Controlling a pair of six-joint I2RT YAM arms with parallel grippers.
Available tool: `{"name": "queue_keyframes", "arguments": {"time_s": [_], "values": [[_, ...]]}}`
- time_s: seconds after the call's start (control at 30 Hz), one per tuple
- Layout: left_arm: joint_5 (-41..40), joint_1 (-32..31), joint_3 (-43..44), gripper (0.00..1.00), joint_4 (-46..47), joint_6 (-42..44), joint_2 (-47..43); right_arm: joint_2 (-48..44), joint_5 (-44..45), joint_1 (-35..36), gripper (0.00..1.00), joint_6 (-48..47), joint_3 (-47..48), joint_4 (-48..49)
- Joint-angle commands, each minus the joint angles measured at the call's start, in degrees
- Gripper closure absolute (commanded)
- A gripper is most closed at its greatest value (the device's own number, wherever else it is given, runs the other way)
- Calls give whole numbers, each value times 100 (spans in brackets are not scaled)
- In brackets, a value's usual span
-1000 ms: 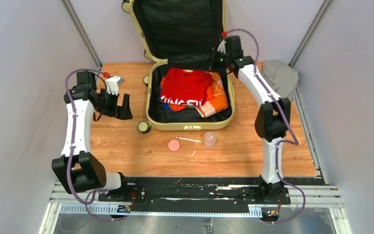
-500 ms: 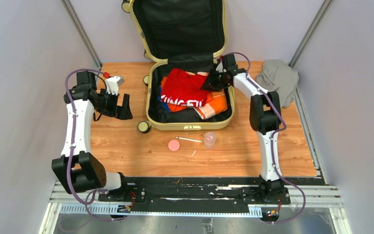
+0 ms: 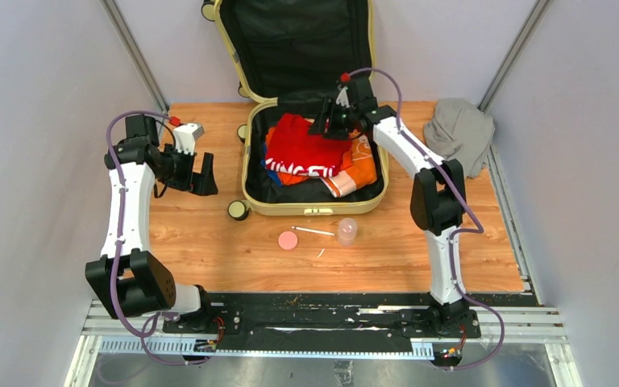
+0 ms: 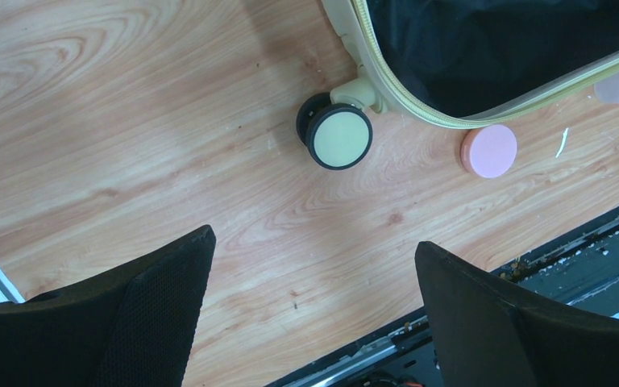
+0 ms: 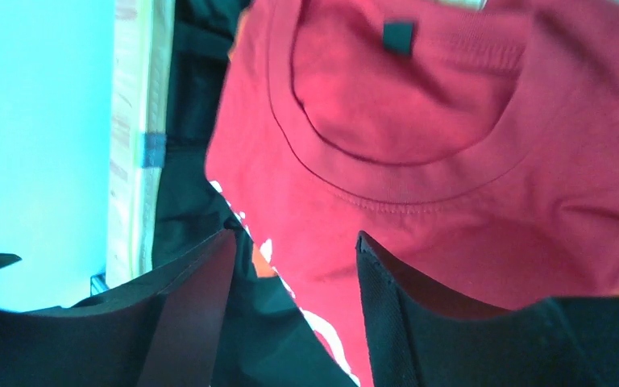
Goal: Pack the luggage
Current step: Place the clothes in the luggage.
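Note:
The luggage [image 3: 314,210] lies open on the wooden table, its black-lined lid [image 3: 298,40] standing up against the back wall. A red shirt [image 3: 310,145] lies on top of an orange garment [image 3: 359,169] inside it. My right gripper [image 3: 328,125] hangs over the back edge of the red shirt [image 5: 419,121]. In the right wrist view, that gripper [image 5: 296,236] is open, with the shirt's edge and black lining below the gap. My left gripper [image 3: 203,184] is open over bare table left of the luggage. The left wrist view shows that gripper [image 4: 314,242] near a cream wheel [image 4: 338,139].
A grey cloth [image 3: 459,129] lies bunched at the table's back right corner. In front of the luggage sit a pink disc [image 3: 288,240], a white stick [image 3: 314,231] and a small clear cup [image 3: 346,230]. Grey walls close in both sides.
My right gripper has swung left from the luggage's back right corner to over the red shirt, and its jaws have widened. The left arm has not moved.

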Motion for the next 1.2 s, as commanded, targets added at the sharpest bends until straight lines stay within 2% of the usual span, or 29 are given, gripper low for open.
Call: {"name": "queue_keyframes", "arguments": {"time_s": [0.0,0.23,0.47,0.6,0.7,0.8,1.0,1.17], "values": [[-8,33,73,0,-33,14,26,565,-575,14,41,431,-707,173],[-18,80,-98,0,-28,103,30,652,-410,46,41,329,-1046,113],[-139,120,-151,0,-28,202,19,231,220,406,30,-81,39,-526],[-187,138,-213,0,-28,275,-56,-252,567,697,23,-301,-47,-794],[-217,147,-247,0,-28,336,-83,-1096,1180,982,11,-631,-716,-834],[-151,164,-236,0,-27,330,-74,-2079,1756,1260,3,-826,-1638,-856],[43,190,-255,0,-28,287,-99,-4213,3186,2054,0,-922,-4168,-870],[101,191,-256,0,-28,239,-183,-5500,4079,2786,0,-642,-5681,-857]]}}
